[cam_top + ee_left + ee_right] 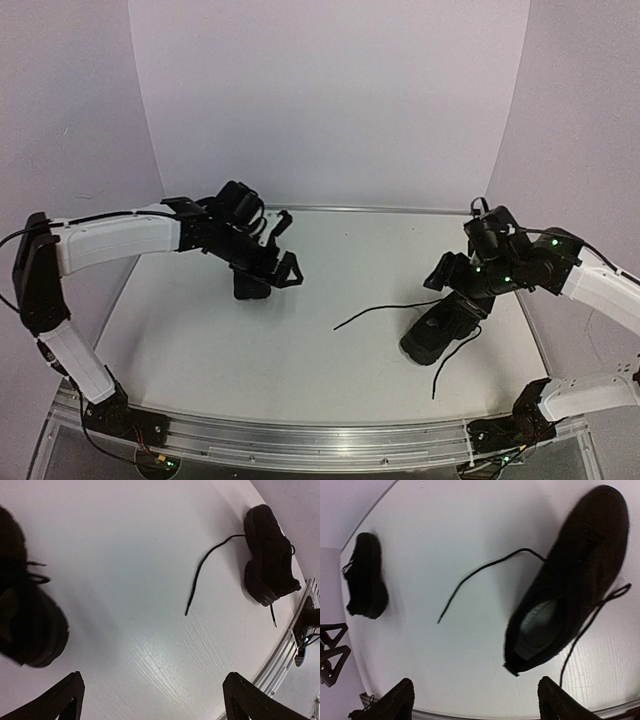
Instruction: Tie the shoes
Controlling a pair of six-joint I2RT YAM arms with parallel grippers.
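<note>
Two small black shoes lie on the white table. The left shoe (250,285) (27,625) sits under my left gripper (287,248) (156,702), which hangs open above the table with nothing between its fingers (60,700). The right shoe (438,335) (575,575) shows a pale insole (537,625). Its laces are untied: one lace (385,310) (480,575) trails left across the table, the other (455,365) (587,630) runs toward the front edge. My right gripper (447,280) (477,702) hovers open just above this shoe's heel, holding nothing.
White walls enclose the table on three sides. A metal rail (300,440) runs along the front edge, close to the right shoe. In the right wrist view the left shoe (365,577) lies far off, with the left gripper's fingers (332,652) beside it.
</note>
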